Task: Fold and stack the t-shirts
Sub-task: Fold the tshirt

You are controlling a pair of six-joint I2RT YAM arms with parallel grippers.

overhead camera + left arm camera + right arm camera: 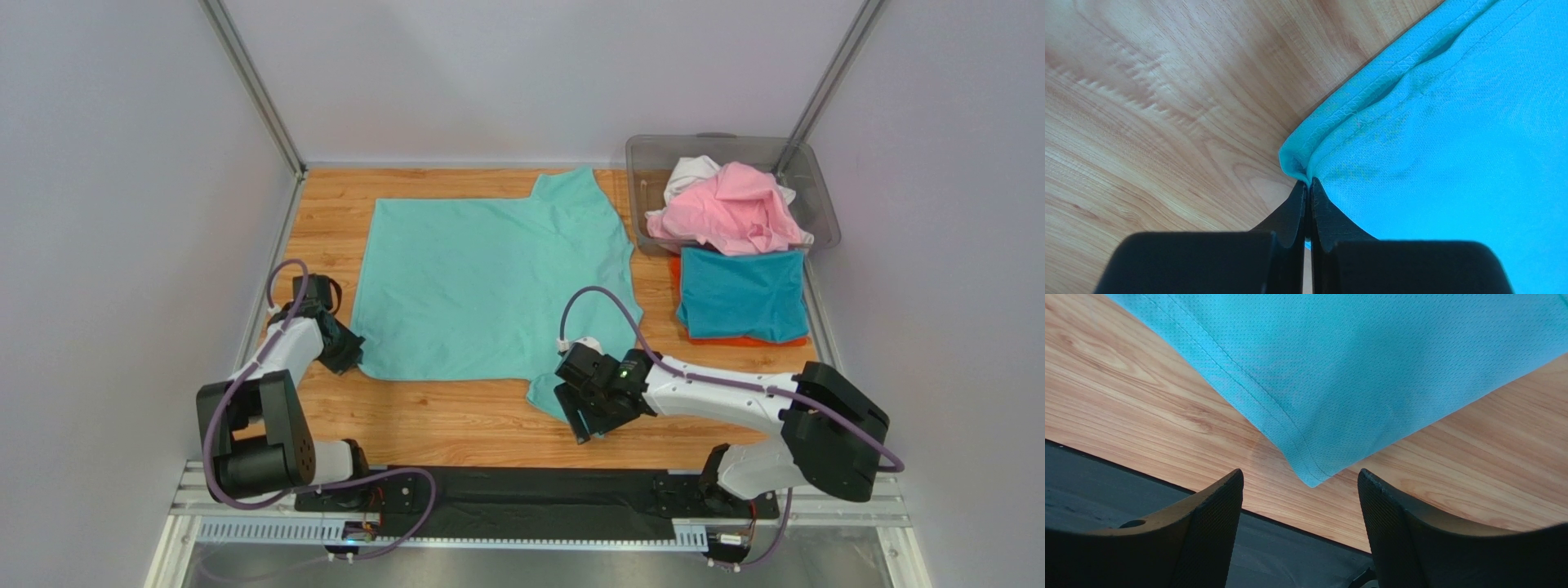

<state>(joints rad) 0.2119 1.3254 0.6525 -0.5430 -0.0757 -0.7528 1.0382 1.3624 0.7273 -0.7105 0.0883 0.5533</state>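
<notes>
Clamping the left claw (1308,187) on the near-left corner of the mint green t-shirt (491,288) spread on the worktop (466,417), we are straddling its near-right corner with the right claw (1300,476), jaws apart. Seating deeper before closing looks wise.

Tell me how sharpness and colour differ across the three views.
Top external: even light, sharp; mint green t-shirt looks pale. Left wrist: it reads bluer, table grain smeared upper left, left gripper a dark silhouette. Right wrist: weave crisp, right gripper dark.

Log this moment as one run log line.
left jaws: shut on mint green t-shirt corner | right jaws: open, another corner between them, not gripped | shirt: spread flat on table
</notes>
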